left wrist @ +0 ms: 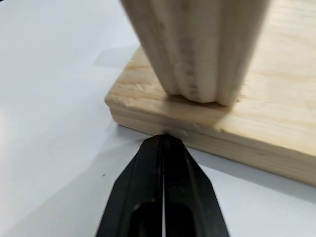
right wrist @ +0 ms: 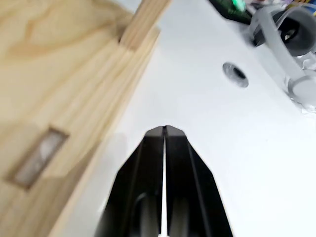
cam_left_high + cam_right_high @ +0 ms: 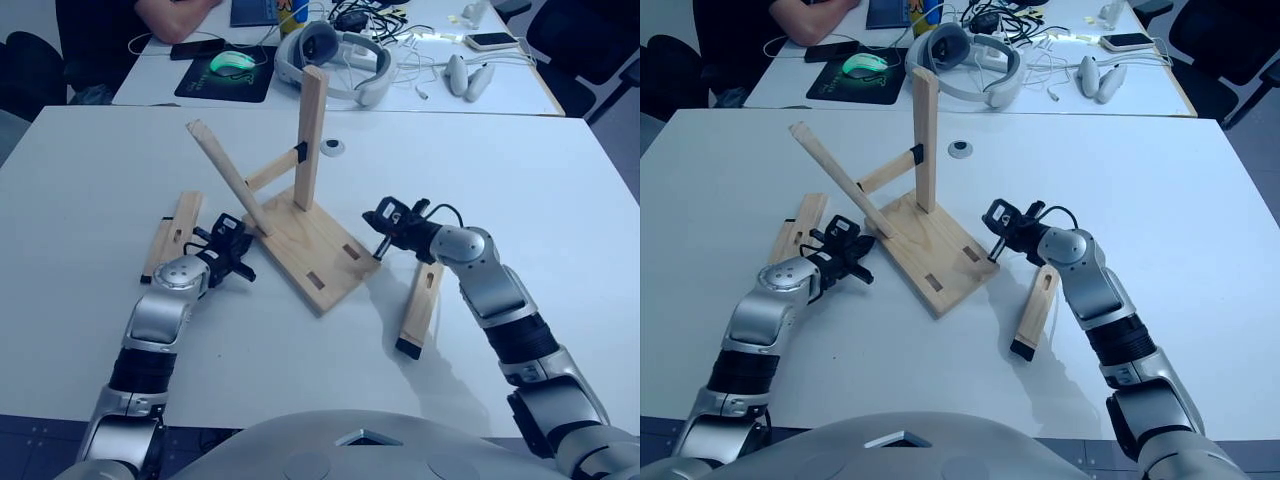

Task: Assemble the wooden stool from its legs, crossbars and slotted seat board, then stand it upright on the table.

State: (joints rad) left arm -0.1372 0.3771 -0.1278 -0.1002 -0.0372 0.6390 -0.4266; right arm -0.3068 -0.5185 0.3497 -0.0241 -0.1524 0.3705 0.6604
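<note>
My left fingers [image 1: 161, 148] are closed and empty, with the tip at the edge of the board [image 3: 315, 245], just below the tilted leg [image 3: 228, 175]. My right fingers [image 2: 164, 136] are closed too, just beside the board's other edge. A loose leg [image 3: 420, 305] lies on the worktop [image 3: 560, 200] nearer to me than they are. The wood looks light, stiff and smooth. I would take the loose leg at its middle, across the narrow sides.
</note>
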